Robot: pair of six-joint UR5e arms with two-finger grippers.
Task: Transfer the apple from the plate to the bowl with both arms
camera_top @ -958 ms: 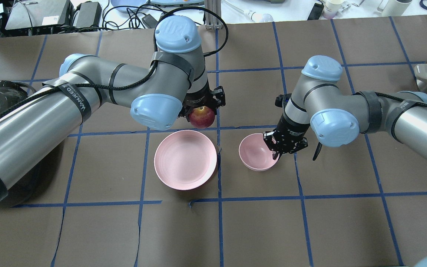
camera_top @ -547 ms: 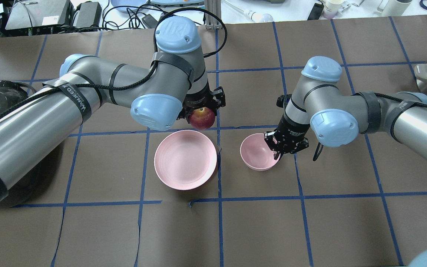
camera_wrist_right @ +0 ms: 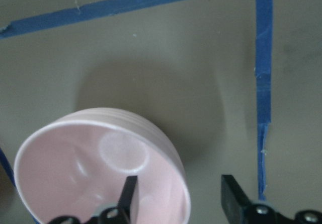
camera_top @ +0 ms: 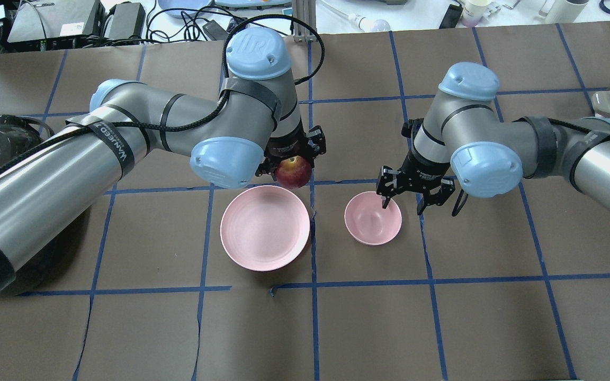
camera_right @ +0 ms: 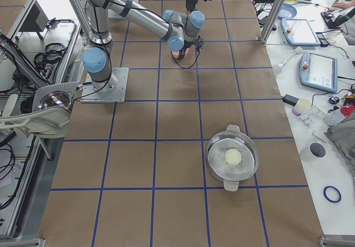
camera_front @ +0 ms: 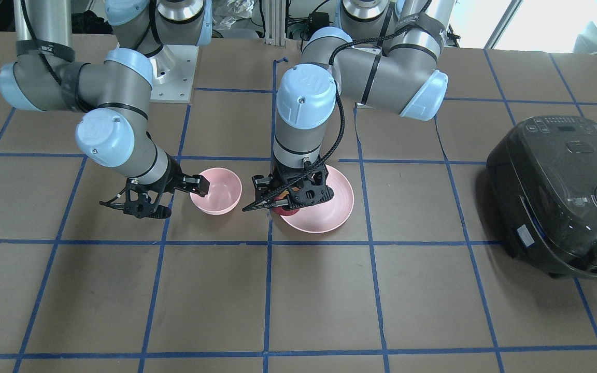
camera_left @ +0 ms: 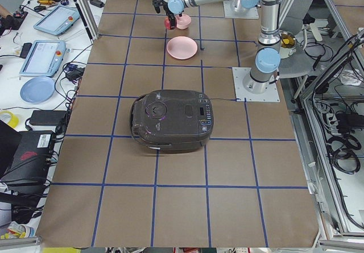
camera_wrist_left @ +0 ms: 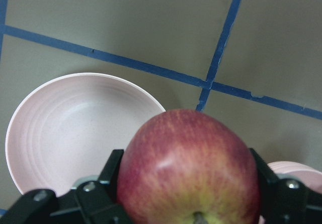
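Observation:
My left gripper (camera_top: 294, 168) is shut on the red apple (camera_top: 295, 174) and holds it in the air over the far right edge of the wide pink plate (camera_top: 262, 233). In the left wrist view the apple (camera_wrist_left: 188, 163) fills the space between the fingers, with the bare plate (camera_wrist_left: 65, 128) below left. The small pink bowl (camera_top: 371, 222) stands to the right of the plate. My right gripper (camera_top: 402, 206) is open and astride the bowl's right rim. In the right wrist view one finger (camera_wrist_right: 129, 194) is over the bowl's (camera_wrist_right: 75, 168) inside and the other is outside.
A black rice cooker (camera_front: 563, 191) sits on the robot's left end of the table. A lidded metal pot (camera_right: 233, 158) stands on the right end. Tablets, cables and cups line the far table edge.
My right gripper was shut on the bowl's right rim; it has opened and risen a little. The bowl shifted slightly right. My left gripper, holding the apple, edged right.

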